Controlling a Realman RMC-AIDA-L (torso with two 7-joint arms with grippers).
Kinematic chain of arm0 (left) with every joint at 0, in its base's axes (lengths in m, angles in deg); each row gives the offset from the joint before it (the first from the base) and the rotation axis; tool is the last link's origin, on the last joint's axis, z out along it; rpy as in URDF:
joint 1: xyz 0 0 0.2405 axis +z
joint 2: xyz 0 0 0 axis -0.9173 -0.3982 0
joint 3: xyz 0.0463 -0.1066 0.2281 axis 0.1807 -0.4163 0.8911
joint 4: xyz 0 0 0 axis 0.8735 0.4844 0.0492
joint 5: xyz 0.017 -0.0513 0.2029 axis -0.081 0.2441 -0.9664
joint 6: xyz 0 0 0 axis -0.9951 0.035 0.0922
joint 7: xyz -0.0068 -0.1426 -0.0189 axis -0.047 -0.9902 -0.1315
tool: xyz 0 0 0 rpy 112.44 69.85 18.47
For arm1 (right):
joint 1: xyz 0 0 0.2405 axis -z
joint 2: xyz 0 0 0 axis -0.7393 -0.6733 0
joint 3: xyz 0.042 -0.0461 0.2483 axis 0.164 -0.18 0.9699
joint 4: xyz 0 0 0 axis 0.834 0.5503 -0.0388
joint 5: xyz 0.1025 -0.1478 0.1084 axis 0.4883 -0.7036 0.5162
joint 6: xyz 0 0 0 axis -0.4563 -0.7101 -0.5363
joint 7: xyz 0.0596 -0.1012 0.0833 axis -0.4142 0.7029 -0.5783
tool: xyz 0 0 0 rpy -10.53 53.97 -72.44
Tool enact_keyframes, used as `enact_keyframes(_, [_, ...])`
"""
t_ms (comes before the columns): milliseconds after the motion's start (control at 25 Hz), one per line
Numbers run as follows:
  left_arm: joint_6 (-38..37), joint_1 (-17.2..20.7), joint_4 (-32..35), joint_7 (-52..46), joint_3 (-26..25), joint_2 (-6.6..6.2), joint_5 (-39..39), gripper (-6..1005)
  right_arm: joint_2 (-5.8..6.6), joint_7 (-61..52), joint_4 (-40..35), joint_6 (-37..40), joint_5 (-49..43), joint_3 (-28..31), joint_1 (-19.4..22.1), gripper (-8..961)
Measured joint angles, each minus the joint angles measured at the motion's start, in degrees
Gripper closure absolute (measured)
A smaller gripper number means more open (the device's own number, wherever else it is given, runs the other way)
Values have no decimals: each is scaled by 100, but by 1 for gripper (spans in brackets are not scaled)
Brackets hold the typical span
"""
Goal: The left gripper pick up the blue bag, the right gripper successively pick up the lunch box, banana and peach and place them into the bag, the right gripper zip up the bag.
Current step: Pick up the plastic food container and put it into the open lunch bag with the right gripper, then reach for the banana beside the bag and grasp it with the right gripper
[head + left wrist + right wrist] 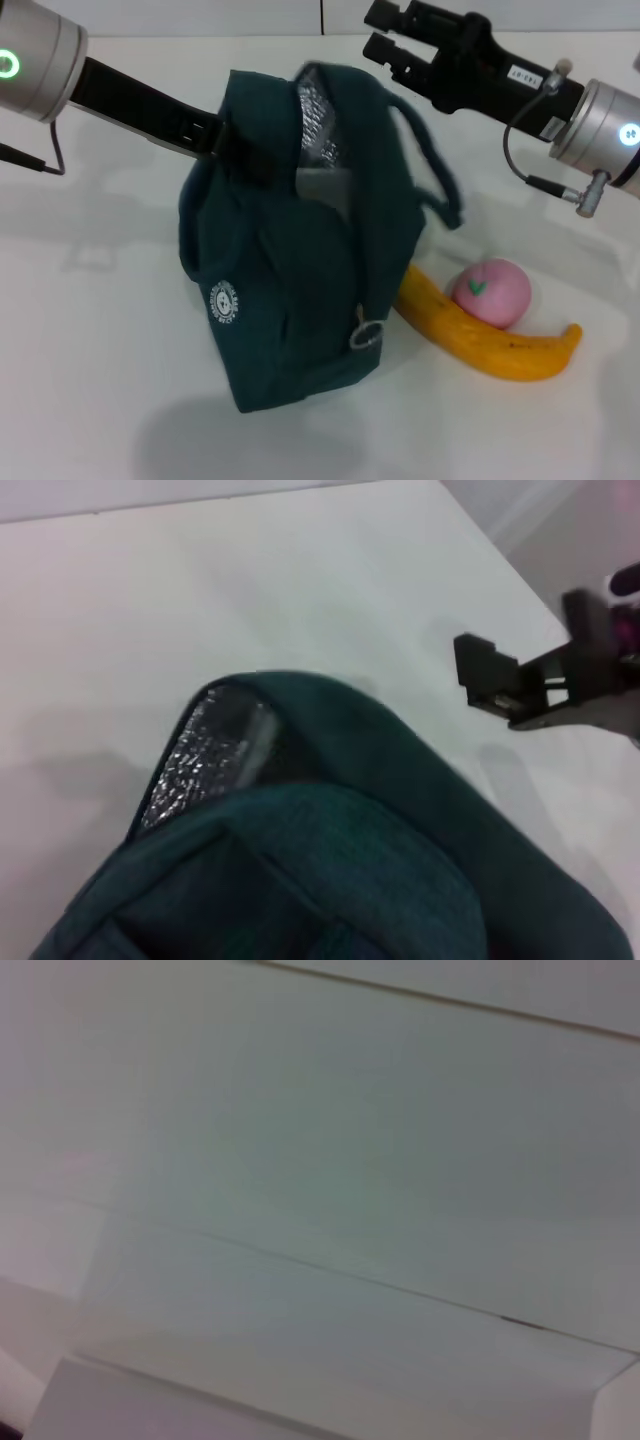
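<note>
The blue bag [300, 260] stands tilted on the white table, its top open and silver lining [322, 118] showing. My left gripper [240, 148] reaches in from the left and is shut on the bag at its upper edge, its fingers mostly hidden by fabric. From the left wrist, the blue bag [330, 860] fills the lower view. My right gripper [380, 32] hovers above and behind the bag's opening, open and holding nothing; the right gripper [482, 678] also shows from the left wrist. The banana [480, 340] lies right of the bag, with the peach [492, 292] touching it. The lunch box is out of view.
A loose bag handle [435, 170] hangs toward the right side. The silver zipper pull [366, 335] dangles at the bag's front corner, close to the banana's end. The right wrist view holds only pale wall and table surfaces.
</note>
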Motion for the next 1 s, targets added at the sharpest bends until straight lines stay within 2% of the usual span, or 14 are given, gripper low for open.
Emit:
enact_keyframes(240, [81,61,1,29,-4,-30,-52,967,-2,53,-476,33,5,9,188,432])
enact_keyframes(400, [156,169,1,64,-55,-59,-44,967,10,567,-1405,167,-39,-186,719,264])
enact_keyframes(560, [189,286,1,170,-244,-21,-38,967,97,1390,-2010,208,-70,-426,1242,116])
enact_keyframes(760, [216,427,1,191,-338,-18,-22,967,329,1945,-2573,141,-488,-584,1653,98])
enact_keyframes(880, [225,481,1,213,-440,-6,-16,967,481,1979,-2812,129,-1097,-591,1680,87])
enact_keyframes(1000, [249,544,-28,314,-561,16,54,967,562,1902,-3106,153,-1747,-598,1649,76])
